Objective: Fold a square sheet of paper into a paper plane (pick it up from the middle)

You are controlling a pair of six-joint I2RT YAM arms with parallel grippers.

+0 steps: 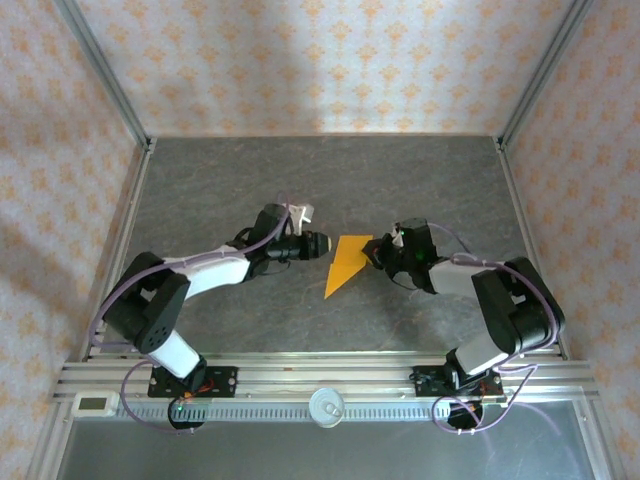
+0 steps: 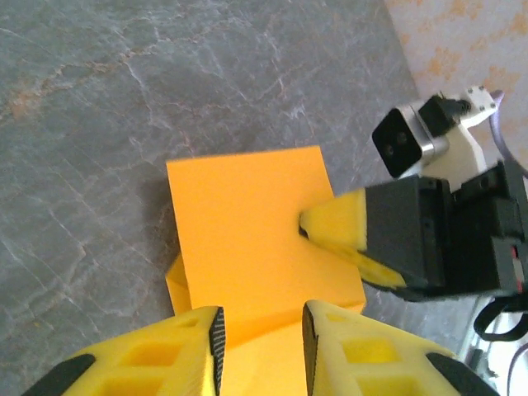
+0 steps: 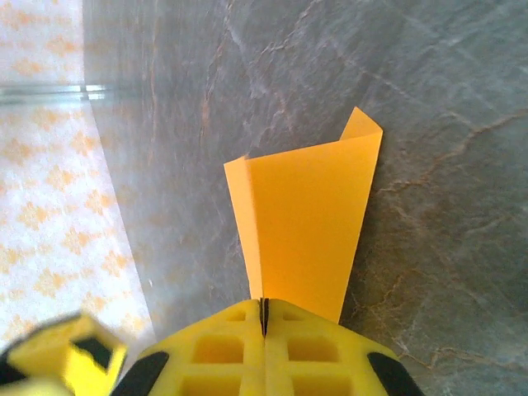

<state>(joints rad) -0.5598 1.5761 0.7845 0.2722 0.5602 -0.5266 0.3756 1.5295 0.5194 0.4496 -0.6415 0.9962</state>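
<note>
Right gripper [image 3: 264, 318] pressed shut, pinching one edge of the thin bright orange folded paper sheet [image 1: 347, 262]. Left gripper [image 2: 262, 351] at the paper's opposite side, fingers slightly spread.

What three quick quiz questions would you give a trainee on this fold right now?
1. True or false: the right gripper is shut on the paper.
2. The left gripper has its jaws: A) shut tight, B) apart with a gap, C) clamped on the other arm.
3. Fill in: in the top view, the paper lies ___ the two grippers.
Key: 1 true; 2 B; 3 between.
</note>
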